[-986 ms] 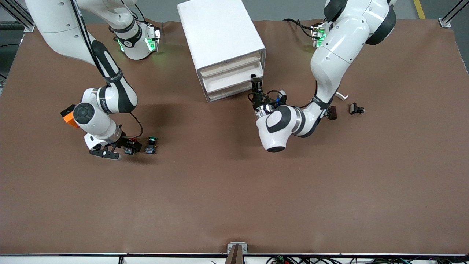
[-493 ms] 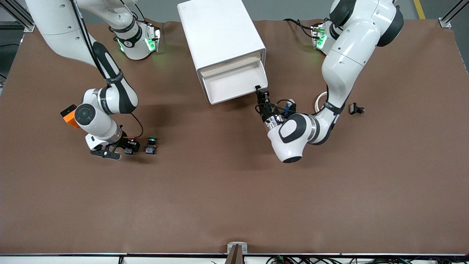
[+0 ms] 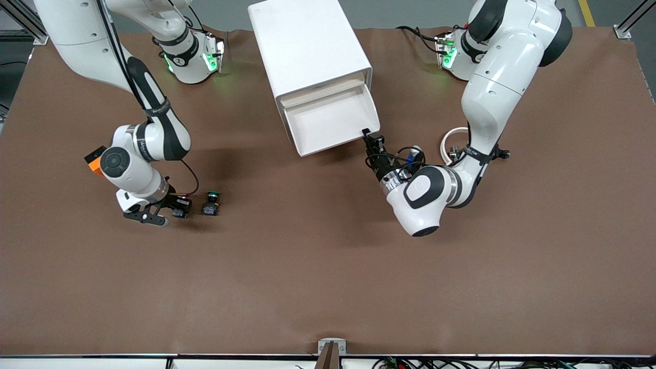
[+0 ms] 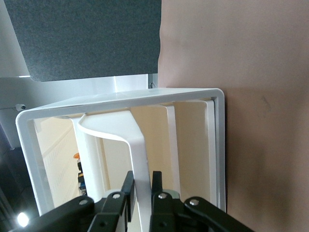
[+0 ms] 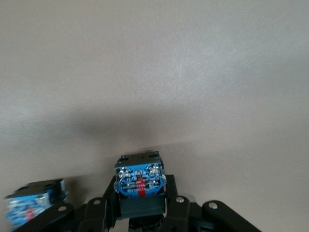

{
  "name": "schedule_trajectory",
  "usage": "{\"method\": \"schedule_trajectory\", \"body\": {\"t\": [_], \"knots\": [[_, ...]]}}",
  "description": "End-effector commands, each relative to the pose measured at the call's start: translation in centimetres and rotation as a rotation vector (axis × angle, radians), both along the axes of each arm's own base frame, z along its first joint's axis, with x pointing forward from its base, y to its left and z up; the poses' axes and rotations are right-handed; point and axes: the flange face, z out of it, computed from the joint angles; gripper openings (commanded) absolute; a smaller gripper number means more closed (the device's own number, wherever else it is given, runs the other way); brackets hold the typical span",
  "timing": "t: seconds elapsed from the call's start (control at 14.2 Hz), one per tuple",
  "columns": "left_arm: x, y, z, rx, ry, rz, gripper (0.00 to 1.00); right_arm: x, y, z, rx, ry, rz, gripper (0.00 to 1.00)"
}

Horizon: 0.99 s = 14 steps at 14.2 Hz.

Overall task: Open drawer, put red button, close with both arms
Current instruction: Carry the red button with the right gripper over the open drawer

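Observation:
The drawer [image 3: 328, 122] is pulled out of the white cabinet [image 3: 307, 46] toward the front camera and shows empty. My left gripper [image 3: 370, 137] is shut on the drawer's front wall at the corner toward the left arm's end; in the left wrist view [image 4: 143, 186] the fingers pinch the thin white wall [image 4: 137, 145]. My right gripper [image 3: 177, 206] is low over the table, shut on the red button [image 3: 180, 204]. In the right wrist view [image 5: 141, 203] the fingers clamp the button's dark body, blue base [image 5: 140, 180] showing.
The green-capped twin button [image 3: 210, 202] stands on the table beside the right gripper, and shows in the right wrist view [image 5: 31, 207]. A white ring [image 3: 451, 138] and a small black part [image 3: 501, 152] lie by the left arm.
My left gripper has pulled the drawer out of the cabinet toward the front camera. The right gripper has shifted only slightly at the red button.

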Motion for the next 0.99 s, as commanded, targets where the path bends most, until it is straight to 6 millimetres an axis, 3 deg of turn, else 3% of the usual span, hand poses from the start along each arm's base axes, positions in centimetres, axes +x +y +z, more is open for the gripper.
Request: {"method": "schedule_trajectory", "body": {"t": [0.0,0.21,0.49,0.63,0.7,0.85,0.92], "knots": [[1.1,0.3,0.5,-0.013,0.008,0.036,0.18,1.6,0.2,7.3,0.007,0.06,-0.043,0.0],[2.0,1.2,0.6,-0.016,0.003,0.059,0.18,1.3,1.8,14.1,0.009,0.108,-0.101,0.0],[1.9,1.2,0.4,-0.019,0.007,0.061,0.22,-1.0,8.4,20.4,0.027,0.138,-0.206,0.0],[1.9,1.1,0.4,-0.019,0.008,0.062,0.32,-2.4,12.8,22.7,0.033,0.157,-0.278,0.0],[1.9,1.2,0.4,-0.018,0.009,0.062,0.39,-3.1,15.4,23.9,0.037,0.17,-0.318,0.0],[1.8,1.1,0.4,-0.019,0.01,0.061,0.85,-4.8,20.8,25.9,0.042,0.168,-0.387,0.0],[1.9,1.2,0.4,-0.019,0.009,0.062,1.0,-5.8,23.4,26.4,0.04,0.159,-0.414,0.0]]}}
